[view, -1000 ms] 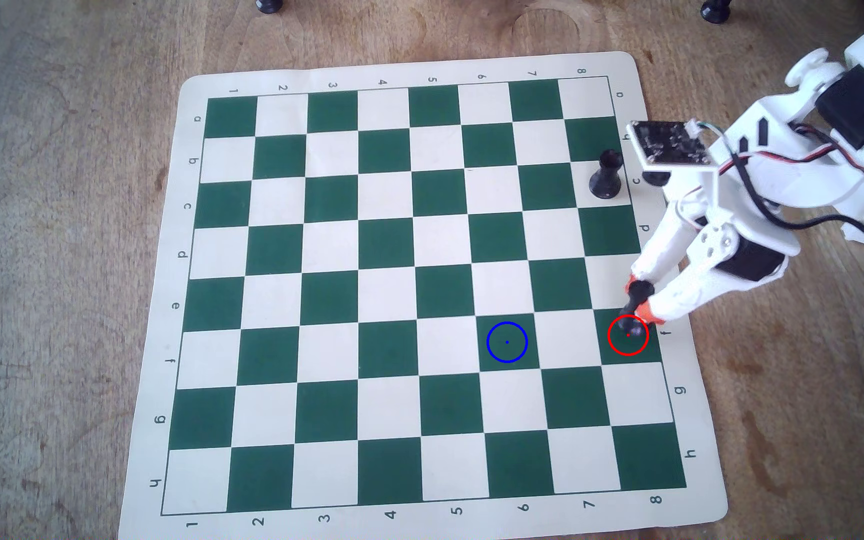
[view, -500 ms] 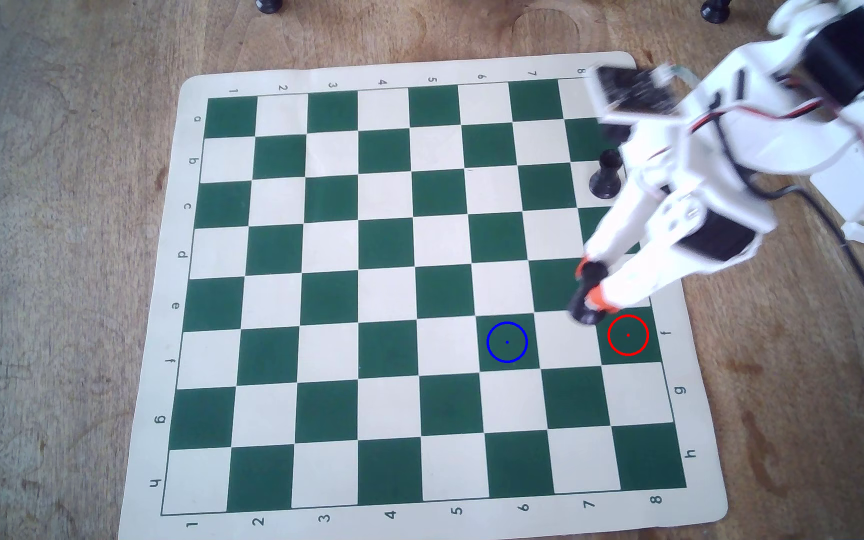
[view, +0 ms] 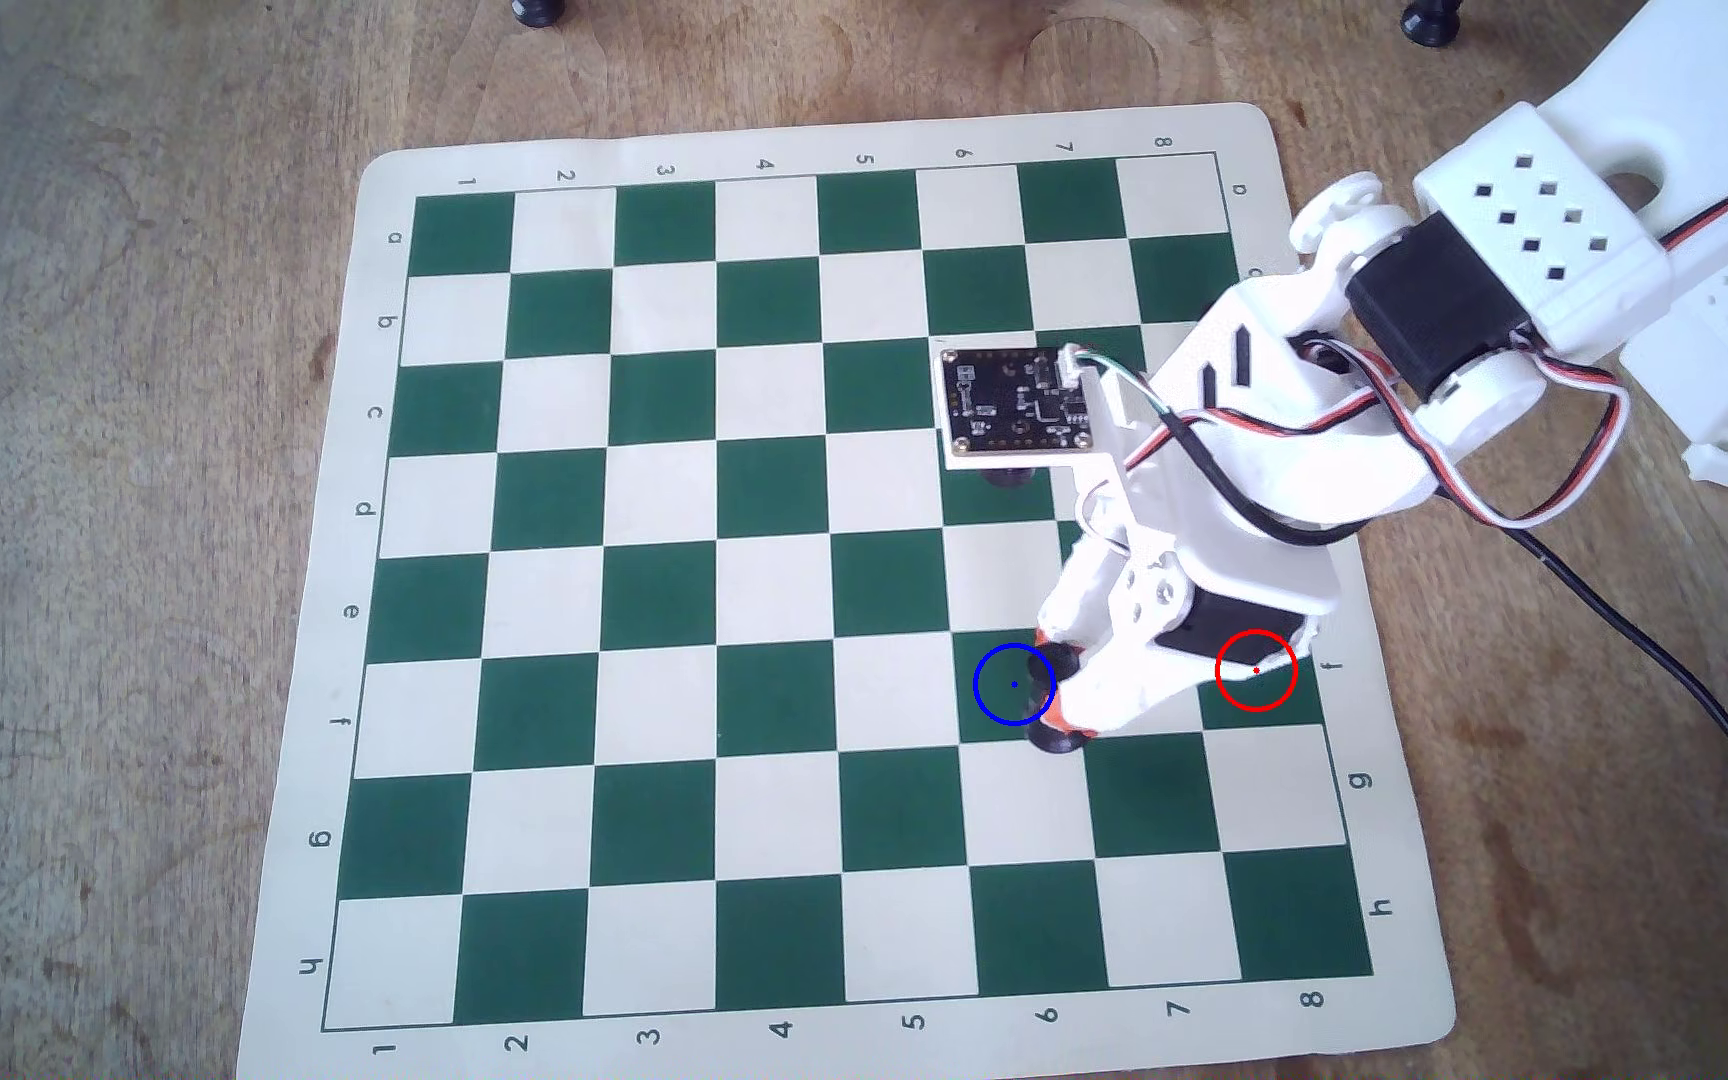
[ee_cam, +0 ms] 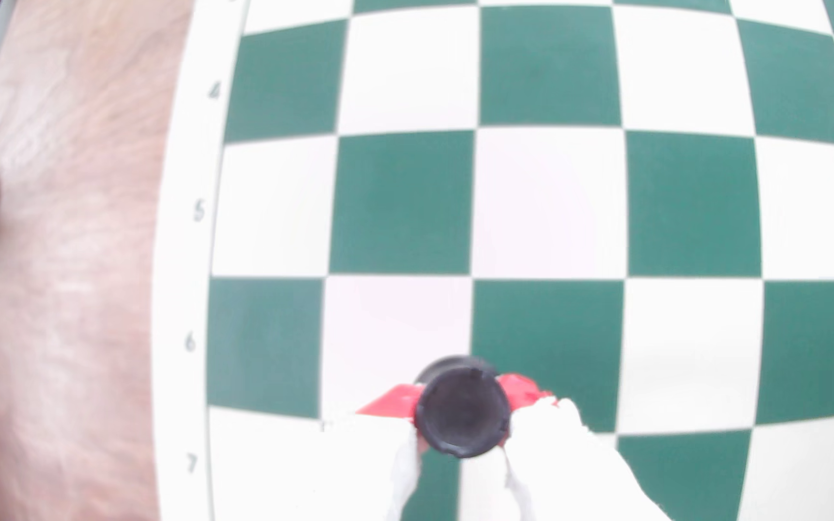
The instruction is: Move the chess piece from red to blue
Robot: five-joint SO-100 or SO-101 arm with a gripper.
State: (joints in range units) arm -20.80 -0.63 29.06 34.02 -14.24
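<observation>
The chess piece (view: 1059,739) is small and black, and it sits between my gripper's (view: 1053,680) orange-tipped fingers. It is at the right edge of the blue circle (view: 1014,683), on the board's f row. In the wrist view its notched round top (ee_cam: 462,413) fills the gap between the red pads (ee_cam: 520,388), and my gripper (ee_cam: 461,418) is shut on it. I cannot tell whether its base touches the board. The red circle (view: 1256,671) lies two squares to the right in the overhead view, drawn over my arm's body.
The green-and-cream chess mat (view: 694,582) lies on a wooden table. Another black piece (view: 1007,478) peeks out under the wrist camera board. Two more black pieces (view: 538,10) (view: 1429,21) stand off the mat at the far edge. A black cable (view: 1670,685) trails right.
</observation>
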